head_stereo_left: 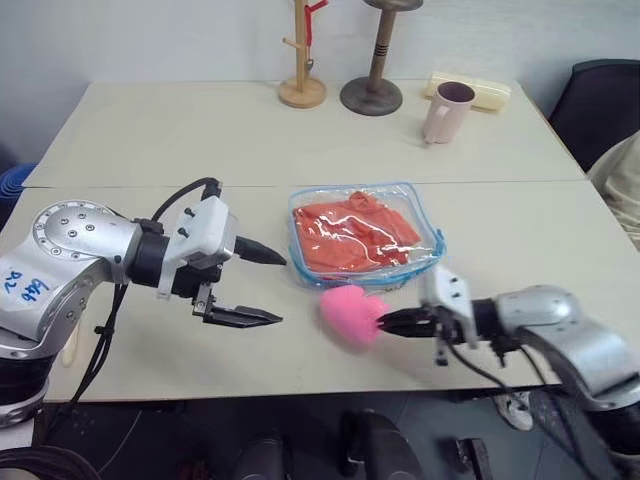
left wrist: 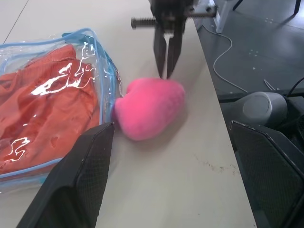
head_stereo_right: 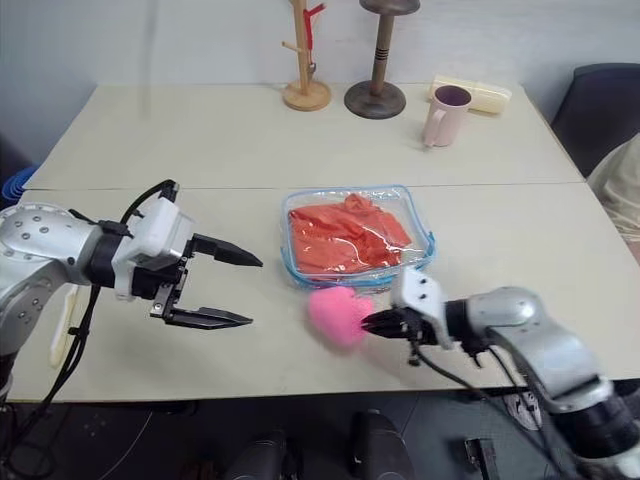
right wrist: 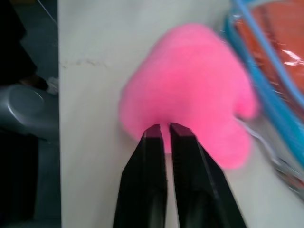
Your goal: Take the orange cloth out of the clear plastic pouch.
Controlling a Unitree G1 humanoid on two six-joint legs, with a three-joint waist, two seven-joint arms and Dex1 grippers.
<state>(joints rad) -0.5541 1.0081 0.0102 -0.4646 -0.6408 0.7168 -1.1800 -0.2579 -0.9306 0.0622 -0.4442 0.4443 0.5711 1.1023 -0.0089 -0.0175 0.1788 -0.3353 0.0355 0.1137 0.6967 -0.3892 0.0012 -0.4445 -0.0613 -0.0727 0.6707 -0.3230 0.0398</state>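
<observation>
The clear plastic pouch (head_stereo_left: 432, 246) lies flat at the table's middle, blue trim around it. The orange cloth (head_stereo_left: 350, 240) sits crumpled inside it. A pink plush lump (head_stereo_left: 346, 312) rests against the pouch's near edge. My right gripper (head_stereo_left: 383, 323) reaches in from the right, its fingers (right wrist: 152, 156) nearly together at the plush's edge, not holding it. The left wrist view shows the same fingertips at the plush (left wrist: 149, 107). My left gripper (head_stereo_left: 282, 290) hovers open, left of the pouch, pointing toward it with nothing between its fingers (left wrist: 88, 164).
At the table's far side stand a pink mug (head_stereo_left: 445, 110), a cream case (head_stereo_left: 487, 93) behind it, a wooden peg stand (head_stereo_left: 302, 88) and a dark round-based stand (head_stereo_left: 371, 95). A dark chair (head_stereo_left: 600, 105) is at the far right. The table's near edge runs just below both grippers.
</observation>
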